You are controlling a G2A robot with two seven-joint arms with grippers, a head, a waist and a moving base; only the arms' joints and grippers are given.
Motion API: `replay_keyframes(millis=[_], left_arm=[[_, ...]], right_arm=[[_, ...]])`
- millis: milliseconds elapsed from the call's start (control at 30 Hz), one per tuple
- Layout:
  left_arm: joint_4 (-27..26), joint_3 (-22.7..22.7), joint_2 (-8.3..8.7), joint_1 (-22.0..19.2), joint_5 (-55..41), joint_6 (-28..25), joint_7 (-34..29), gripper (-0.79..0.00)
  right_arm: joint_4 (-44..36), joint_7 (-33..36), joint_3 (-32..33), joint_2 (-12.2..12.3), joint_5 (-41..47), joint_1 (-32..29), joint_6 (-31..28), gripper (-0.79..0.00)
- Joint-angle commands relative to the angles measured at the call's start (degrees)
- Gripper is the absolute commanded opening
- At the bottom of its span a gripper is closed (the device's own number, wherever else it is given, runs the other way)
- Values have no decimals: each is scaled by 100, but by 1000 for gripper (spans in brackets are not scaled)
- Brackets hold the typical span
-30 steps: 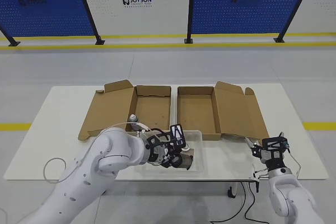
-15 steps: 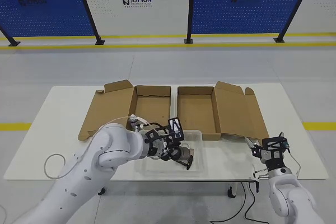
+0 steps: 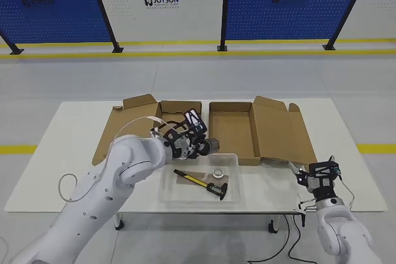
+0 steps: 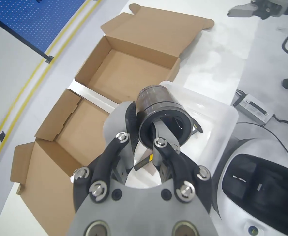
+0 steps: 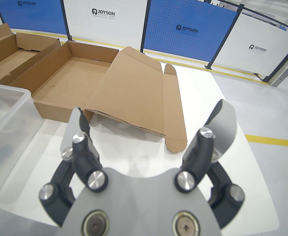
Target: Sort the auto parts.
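My left gripper [image 4: 147,126] is shut on a dark metal cylindrical bearing [image 4: 162,114], one finger inside its bore and one outside. In the top view that gripper [image 3: 204,145] holds the bearing [image 3: 212,144] above the far edge of the clear plastic bin [image 3: 185,198], between the two open cardboard boxes. A yellow-handled tool [image 3: 199,181] and a small white ring [image 3: 218,173] lie in the bin. My right gripper [image 5: 148,116] stands open with nothing in it over the table's near right corner [image 3: 302,177].
The left cardboard box [image 3: 181,132] and the right cardboard box [image 3: 231,135] stand open side by side behind the bin, lids folded outward. The right box's lid [image 5: 139,94] sits tilted just ahead of my right gripper. The table's left part [image 3: 59,152] is bare white.
My left gripper has lifted the bearing out of the bin and carried it back toward the boxes. The tool and ring now lie uncovered. The right arm has not moved.
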Motion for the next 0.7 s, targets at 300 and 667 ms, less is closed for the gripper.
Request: replay_keyframes(millis=[300, 667], left_arm=[[495, 347, -135, -96, 1001, 846, 230, -785], [1409, 633, -330, -357, 1252, 1162, 294, -785]], right_arm=[[0, 0, 0, 0, 0, 0, 0, 0], [0, 0, 0, 0, 0, 0, 0, 0]])
